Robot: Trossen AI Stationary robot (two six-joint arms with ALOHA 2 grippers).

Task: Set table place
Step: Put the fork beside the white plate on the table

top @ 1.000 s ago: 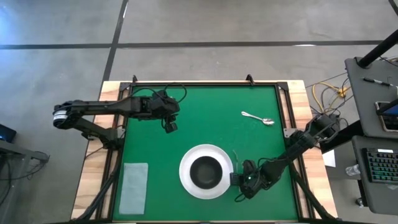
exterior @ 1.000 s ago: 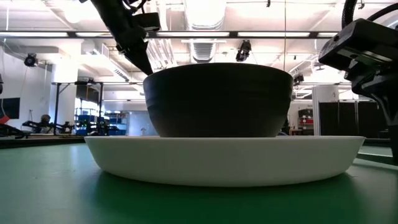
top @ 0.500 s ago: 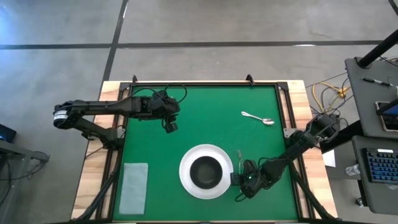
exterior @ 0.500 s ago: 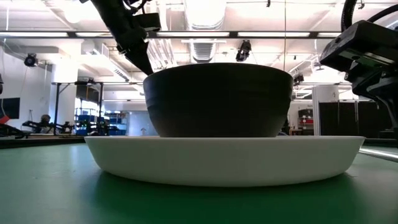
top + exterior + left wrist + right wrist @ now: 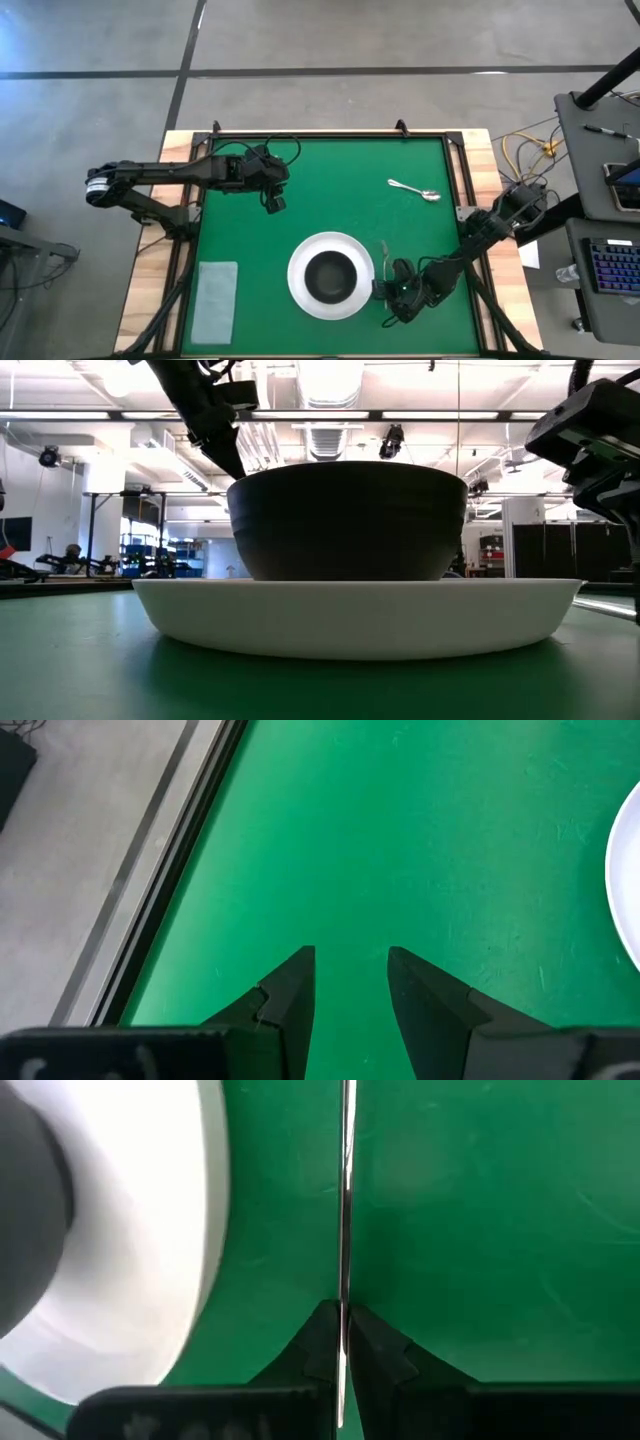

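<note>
We see the white plate [image 5: 330,275] on the green table [image 5: 330,170], near the front edge, about mid. The dark bowl [image 5: 329,276] sits in the middle of it. In the low view the bowl [image 5: 347,520] stands upright on the plate [image 5: 357,615].

Just to the right of the plate lies the thin silver fork [image 5: 384,254], close to the rim but apart from it. The right wrist view shows the fork [image 5: 345,1200] as a thin straight line on the green, w/ the plate [image 5: 150,1230] beside it. The right gripper [image 5: 341,1342] is down low at the fork's near end, its two fingers [image 5: 318,1342] pressed together on the handle. From above, the right gripper [image 5: 392,290] sits by the plate's front right side.

The silver spoon [image 5: 414,189] lies well apart, toward the back right of the table.

The left gripper [image 5: 272,203] hangs over the back left part of the table, w/ nothing in it. In the left wrist view its fingers [image 5: 290,990] are a bit apart over bare green.

A pale grey napkin [image 5: 214,300] lies flat at the front left corner, well away from the plate.
</note>
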